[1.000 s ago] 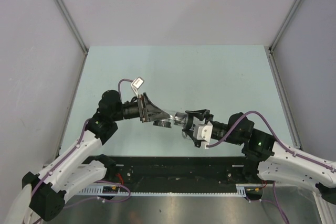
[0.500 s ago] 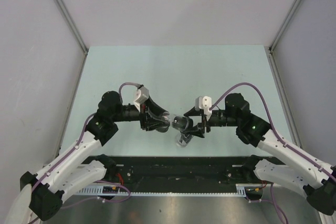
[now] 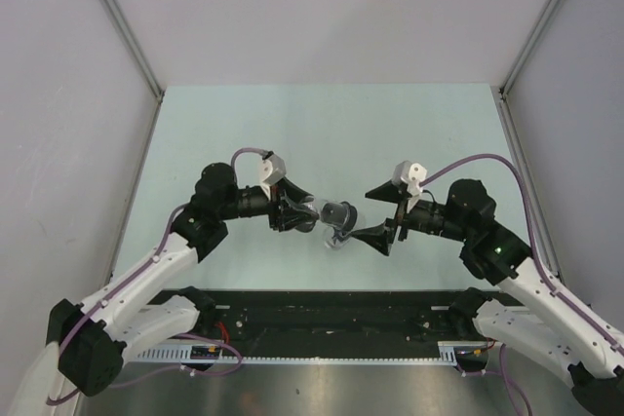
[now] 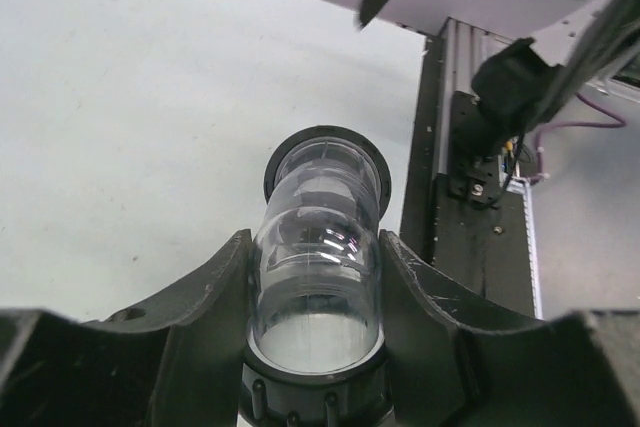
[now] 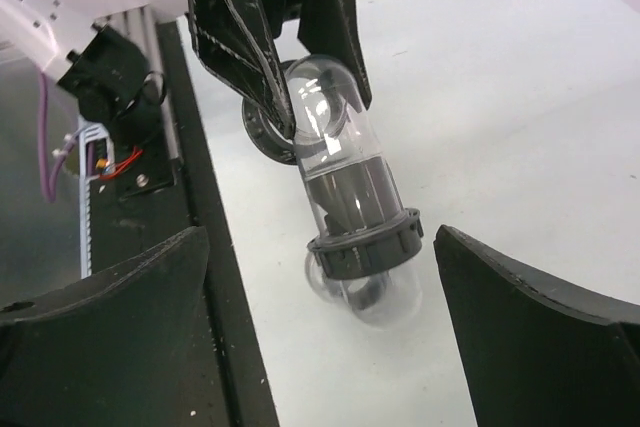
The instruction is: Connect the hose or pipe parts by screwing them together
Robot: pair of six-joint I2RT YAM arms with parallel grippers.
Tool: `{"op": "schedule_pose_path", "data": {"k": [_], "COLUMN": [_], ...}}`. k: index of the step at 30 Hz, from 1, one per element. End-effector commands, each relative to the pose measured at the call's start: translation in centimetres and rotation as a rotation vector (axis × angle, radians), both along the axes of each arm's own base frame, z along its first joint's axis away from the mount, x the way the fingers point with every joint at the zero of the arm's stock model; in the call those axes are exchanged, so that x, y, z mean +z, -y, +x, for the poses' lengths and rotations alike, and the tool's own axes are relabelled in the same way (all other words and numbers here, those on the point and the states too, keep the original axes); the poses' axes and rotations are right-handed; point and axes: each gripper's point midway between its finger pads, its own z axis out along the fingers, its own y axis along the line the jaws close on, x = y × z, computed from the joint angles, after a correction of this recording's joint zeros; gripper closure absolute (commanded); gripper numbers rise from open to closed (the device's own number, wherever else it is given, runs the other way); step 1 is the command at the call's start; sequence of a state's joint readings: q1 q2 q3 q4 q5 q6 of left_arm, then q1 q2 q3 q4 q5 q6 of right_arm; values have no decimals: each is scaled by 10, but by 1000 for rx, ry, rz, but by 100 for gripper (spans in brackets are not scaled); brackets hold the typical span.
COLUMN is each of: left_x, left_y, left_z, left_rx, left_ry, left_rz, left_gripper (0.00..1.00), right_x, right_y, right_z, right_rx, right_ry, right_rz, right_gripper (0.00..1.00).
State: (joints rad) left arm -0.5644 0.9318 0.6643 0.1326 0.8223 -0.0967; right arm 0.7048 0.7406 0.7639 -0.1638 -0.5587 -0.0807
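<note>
a: where is the pipe at this moment?
b: the clear pipe part [image 3: 330, 211] is up in the air over the pale surface [image 3: 322, 124], between the two arms. the left claw [image 3: 310, 213] is clenched on it. in the left wrist view the tube lies between both fingers [image 4: 200, 297], with a dark ring [image 4: 275, 162] at its far end.
a: and the other piece?
b: in the right wrist view a dark collar [image 5: 365, 242] sits around the free end of the tube. a second clear piece [image 5: 372, 297] hangs just under this collar and touches it. whether the thread is fully in, i cannot tell.
a: is something inside the tube?
b: it is hollow and transparent. near the collar the inside looks darker grey, but what that is i cannot tell.
a: and the right claw?
b: the right claw [image 3: 378, 214] is released. its fingers [image 5: 100, 307] stand wide apart, one on each side of the collar end, and do not touch it.
</note>
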Motion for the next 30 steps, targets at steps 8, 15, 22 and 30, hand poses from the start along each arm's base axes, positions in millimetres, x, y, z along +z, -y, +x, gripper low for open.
{"op": "schedule_pose_path", "data": {"k": [8, 15, 22, 30], "left_x": [-25, -56, -98, -147], "left_y": [-15, -7, -18, -30], "left_z": [94, 152, 204, 221], "left_rx": [324, 345, 374, 408], "left_ry": [-281, -507, -668, -775], "left_rz": [-80, -121, -130, -99], "left_gripper": [100, 100, 100, 82], "right_x": [22, 27, 21, 22], "right_y": [33, 30, 27, 28], "right_z": [24, 19, 23, 23], "right_rx": [-315, -304, -308, -311], "right_ry": [-106, -160, -177, -177], "right_rz": [87, 130, 114, 112], "right_gripper": [0, 0, 0, 0]}}
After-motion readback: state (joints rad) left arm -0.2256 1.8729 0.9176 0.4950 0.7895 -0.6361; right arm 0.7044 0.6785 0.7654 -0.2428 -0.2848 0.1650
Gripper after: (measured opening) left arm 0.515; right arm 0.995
